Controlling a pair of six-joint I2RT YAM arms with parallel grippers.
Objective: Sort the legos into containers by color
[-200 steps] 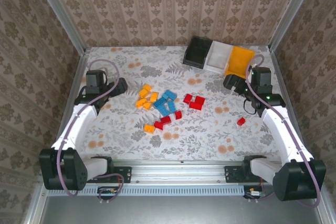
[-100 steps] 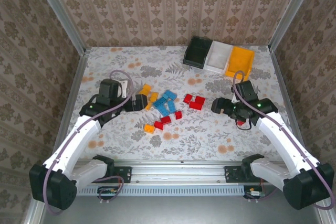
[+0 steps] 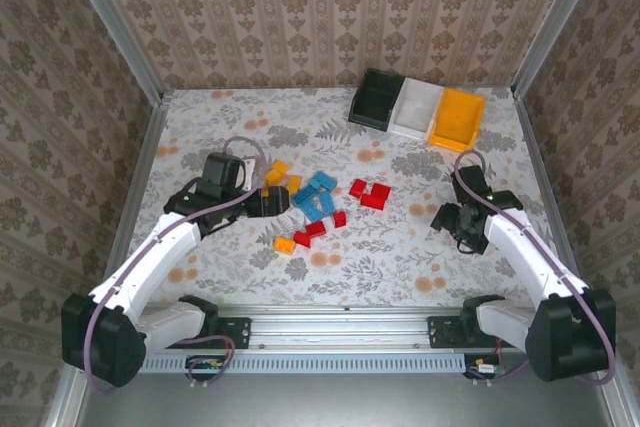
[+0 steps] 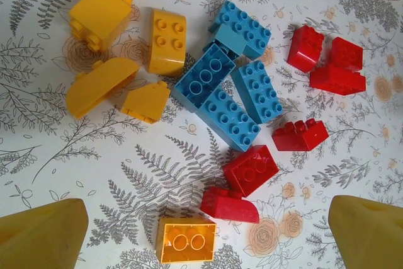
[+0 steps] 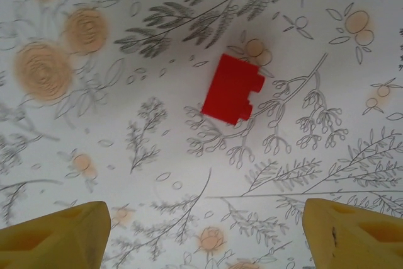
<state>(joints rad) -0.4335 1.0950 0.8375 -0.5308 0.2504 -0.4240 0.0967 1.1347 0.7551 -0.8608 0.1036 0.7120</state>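
- left gripper (image 4: 204, 232), fingers apart, hovers over the mixed legos (image 3: 315, 202) at mid-table
- right gripper (image 5: 203, 234), fingers apart, above a lone red brick (image 5: 232, 88) near right
- containers (image 3: 418, 107) (black, white, orange-yellow) sit far right

3 trays in a row at table's (image 3: 400, 247) 1 o'clock, side by side: black tray (image 3: 377, 100), white tray (image 3: 417, 107), orange-yellow tray (image 3: 457, 117). Legos (image 3: 318, 192) bunched mid-table: orange at bunch's 9–10 o'clock, blue ctr, red at 3 & 6. L gripper (image 3: 270, 203) at bunch's 9 o'clock edge. R gripper (image 3: 450, 219) at table's 4 o'clock, well apart from bunch.
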